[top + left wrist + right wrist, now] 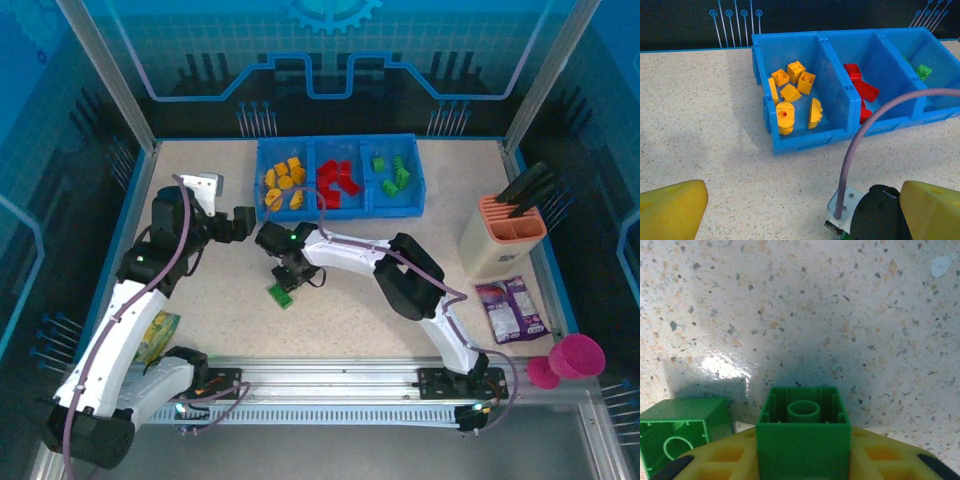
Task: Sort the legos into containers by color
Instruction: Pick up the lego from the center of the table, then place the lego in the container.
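From above, the blue tray [337,139] is seen at the far side of the tabletop [200,300], with yellow legos [284,183] in its left compartment, red legos [337,181] in the middle and green legos [392,174] in the right; the right claw [288,275] is lowered to the tabletop in front of it. At the left wrist, the left claw [802,210] is held spread wide, facing the tray. At the right wrist, a loose green lego [804,440] is pinched between the yellow fingers [880,455], hollow side to the camera, with a second green lego [685,427] just beside it
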`<action>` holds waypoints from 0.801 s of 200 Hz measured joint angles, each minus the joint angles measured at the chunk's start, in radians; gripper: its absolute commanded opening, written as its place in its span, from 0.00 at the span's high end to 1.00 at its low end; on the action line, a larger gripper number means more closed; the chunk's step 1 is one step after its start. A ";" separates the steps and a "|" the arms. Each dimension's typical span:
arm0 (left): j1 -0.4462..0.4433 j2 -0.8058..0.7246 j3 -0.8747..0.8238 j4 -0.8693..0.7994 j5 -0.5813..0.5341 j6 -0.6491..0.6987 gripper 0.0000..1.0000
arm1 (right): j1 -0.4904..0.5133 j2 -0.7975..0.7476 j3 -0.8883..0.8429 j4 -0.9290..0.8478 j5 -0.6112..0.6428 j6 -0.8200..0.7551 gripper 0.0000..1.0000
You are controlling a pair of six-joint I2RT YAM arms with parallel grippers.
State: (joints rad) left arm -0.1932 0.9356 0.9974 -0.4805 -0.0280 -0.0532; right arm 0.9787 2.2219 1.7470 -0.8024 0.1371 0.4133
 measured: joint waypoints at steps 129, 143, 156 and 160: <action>0.008 0.019 -0.008 0.008 0.011 0.000 0.01 | -0.417 -0.426 -0.338 0.002 0.154 -0.129 0.74; 0.008 0.020 -0.011 0.010 0.011 0.000 0.01 | -0.468 -0.424 -0.301 0.019 0.187 -0.182 0.75; 0.008 0.022 -0.014 0.013 0.011 0.000 0.01 | -0.507 -0.405 -0.258 0.033 0.200 -0.222 0.75; 0.008 0.023 -0.014 0.014 0.011 0.000 0.01 | -0.521 -0.394 -0.237 0.040 0.204 -0.235 0.75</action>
State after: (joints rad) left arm -0.1848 0.9588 0.9836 -0.4660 -0.0174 -0.0528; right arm 0.4576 1.8282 1.5097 -0.7628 0.3412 0.1787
